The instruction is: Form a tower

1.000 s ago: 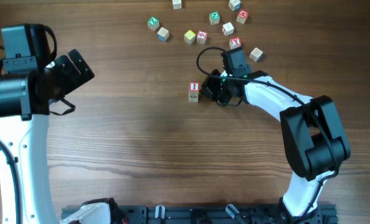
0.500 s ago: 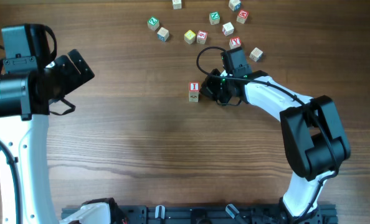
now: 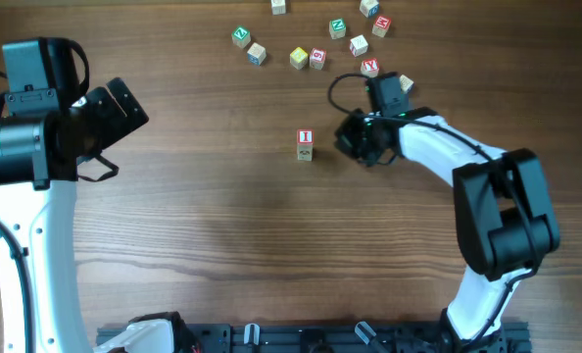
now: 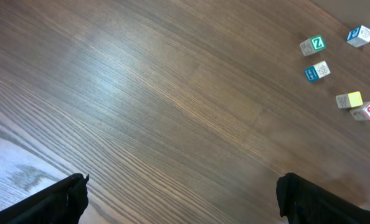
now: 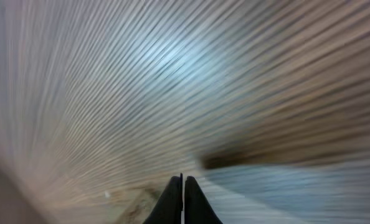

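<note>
In the middle of the table, the tower stands alone. The right pincer is near it, pressed together, holding nothing. The left pincer is wide apart. Move gently; don't bump the tower.

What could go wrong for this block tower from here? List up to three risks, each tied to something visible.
1. The tower is narrow and freestanding. The shut right gripper sits close beside it, so a sideways swing could topple it.
2. The right arm passes beside the Y cube and could scatter loose cubes.
3. The right wrist view is blurred, giving little guidance.
</note>
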Controlling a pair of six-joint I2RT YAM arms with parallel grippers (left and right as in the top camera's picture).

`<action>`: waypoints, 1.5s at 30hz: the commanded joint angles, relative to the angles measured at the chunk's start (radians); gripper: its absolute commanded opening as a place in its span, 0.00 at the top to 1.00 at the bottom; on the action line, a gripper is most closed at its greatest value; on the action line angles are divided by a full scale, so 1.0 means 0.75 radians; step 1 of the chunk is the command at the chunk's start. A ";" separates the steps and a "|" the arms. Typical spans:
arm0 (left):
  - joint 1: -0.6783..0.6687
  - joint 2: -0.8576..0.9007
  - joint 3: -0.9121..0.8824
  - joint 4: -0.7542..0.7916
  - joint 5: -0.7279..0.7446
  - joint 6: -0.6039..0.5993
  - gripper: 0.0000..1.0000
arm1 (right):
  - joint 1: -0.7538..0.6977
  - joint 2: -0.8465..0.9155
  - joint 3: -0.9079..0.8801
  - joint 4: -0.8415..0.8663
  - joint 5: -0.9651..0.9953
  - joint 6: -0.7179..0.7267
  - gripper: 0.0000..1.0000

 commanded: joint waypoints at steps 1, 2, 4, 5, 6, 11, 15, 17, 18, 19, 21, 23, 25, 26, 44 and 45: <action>0.005 -0.019 -0.002 0.004 -0.007 -0.013 0.00 | -0.076 -0.141 -0.008 -0.083 0.167 -0.214 0.95; 0.005 -0.019 -0.002 0.004 -0.007 -0.013 0.00 | -0.079 -0.203 -0.007 -0.106 0.218 -0.298 0.95; 0.005 -0.019 -0.002 0.004 -0.007 -0.013 0.00 | -0.074 -0.368 0.017 -0.158 0.226 -0.515 0.72; 0.005 -0.019 -0.002 0.004 -0.007 -0.013 0.00 | -0.074 -0.442 0.051 -0.223 0.220 -0.588 0.62; 0.005 -0.019 -0.002 0.004 -0.007 -0.013 0.00 | -0.074 -0.470 0.090 -0.284 0.220 -0.617 0.54; 0.005 -0.019 -0.002 0.004 -0.007 -0.013 0.00 | 0.035 -0.466 0.423 -0.652 0.306 -0.675 0.31; 0.005 -0.019 -0.002 0.004 -0.007 -0.013 0.00 | 0.231 -0.437 0.518 -0.664 0.463 -0.657 0.25; 0.005 -0.019 -0.002 0.004 -0.007 -0.013 0.00 | 0.290 -0.304 0.584 -0.665 0.463 -0.658 0.24; 0.005 -0.019 -0.002 0.004 -0.007 -0.013 0.00 | 0.306 -0.201 0.668 -0.710 0.470 -0.662 0.23; 0.005 -0.019 -0.002 0.004 -0.007 -0.013 0.00 | 0.320 -0.074 0.797 -0.797 0.486 -0.660 0.23; 0.005 -0.019 -0.002 0.004 -0.007 -0.013 0.00 | 0.329 0.136 1.084 -1.010 0.534 -0.659 0.23; 0.005 -0.019 -0.002 0.004 -0.007 -0.013 0.00 | 0.352 0.245 1.257 -1.110 0.542 -0.672 0.23; 0.005 -0.019 -0.002 0.004 -0.007 -0.013 0.00 | 0.401 0.276 1.287 -1.108 0.579 -0.664 0.23; 0.005 -0.019 -0.002 0.004 -0.007 -0.013 0.00 | 0.428 0.297 1.287 -1.114 0.603 -0.656 0.22; 0.005 -0.019 -0.002 0.004 -0.007 -0.013 0.00 | 0.476 0.520 1.283 -1.233 0.665 -0.621 0.30; 0.005 -0.019 -0.002 0.004 -0.007 -0.013 0.00 | 0.476 0.520 1.283 -1.233 0.665 -0.620 0.30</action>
